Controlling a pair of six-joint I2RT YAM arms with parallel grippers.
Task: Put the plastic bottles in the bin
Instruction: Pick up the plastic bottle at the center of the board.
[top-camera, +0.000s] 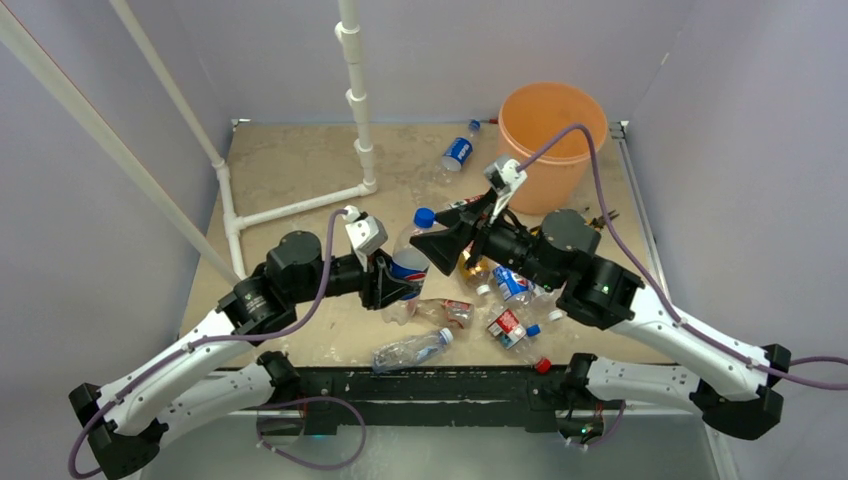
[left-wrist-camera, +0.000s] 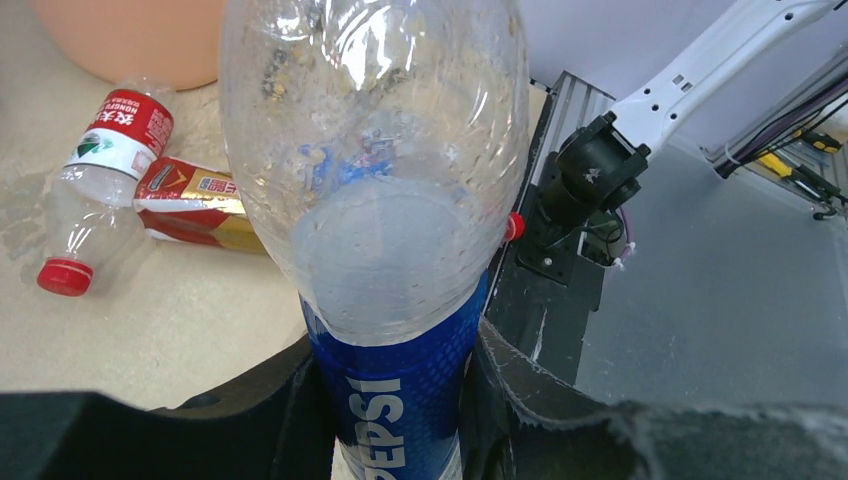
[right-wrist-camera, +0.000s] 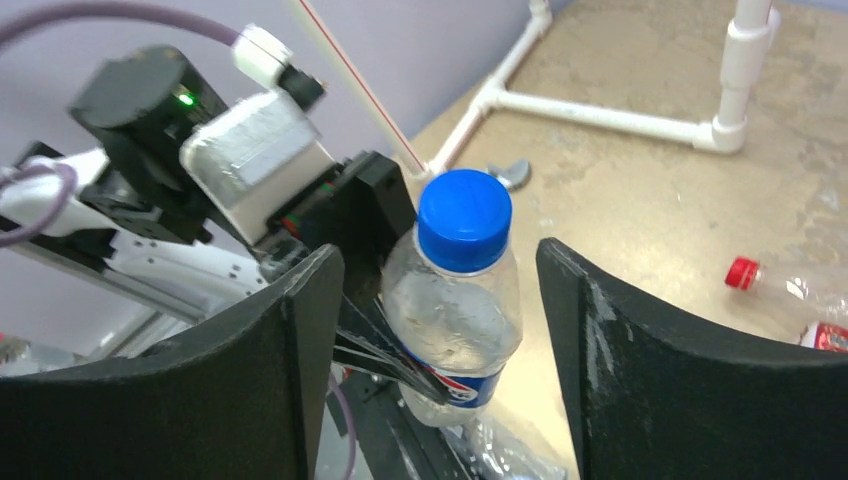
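Note:
My left gripper (top-camera: 395, 278) is shut on the blue label of a clear Pepsi bottle (top-camera: 410, 260) with a blue cap and holds it upright above the table; in the left wrist view the bottle (left-wrist-camera: 390, 230) fills the gap of that gripper (left-wrist-camera: 395, 400). My right gripper (top-camera: 430, 240) is open, its fingers on either side of the bottle's upper part (right-wrist-camera: 455, 290) without touching it, as the right wrist view (right-wrist-camera: 440, 265) shows. The orange bin (top-camera: 560, 175) stands at the far right. Several more bottles lie on the table, among them a red-labelled one (top-camera: 510, 326) and a clear one (top-camera: 412, 349).
A white PVC pipe frame (top-camera: 300, 205) stands on the far left of the table. A blue-labelled bottle (top-camera: 458, 152) lies left of the bin. A red-capped bottle (left-wrist-camera: 110, 150) and a crushed red-and-gold one (left-wrist-camera: 195, 200) lie near the bin's base (left-wrist-camera: 130, 40).

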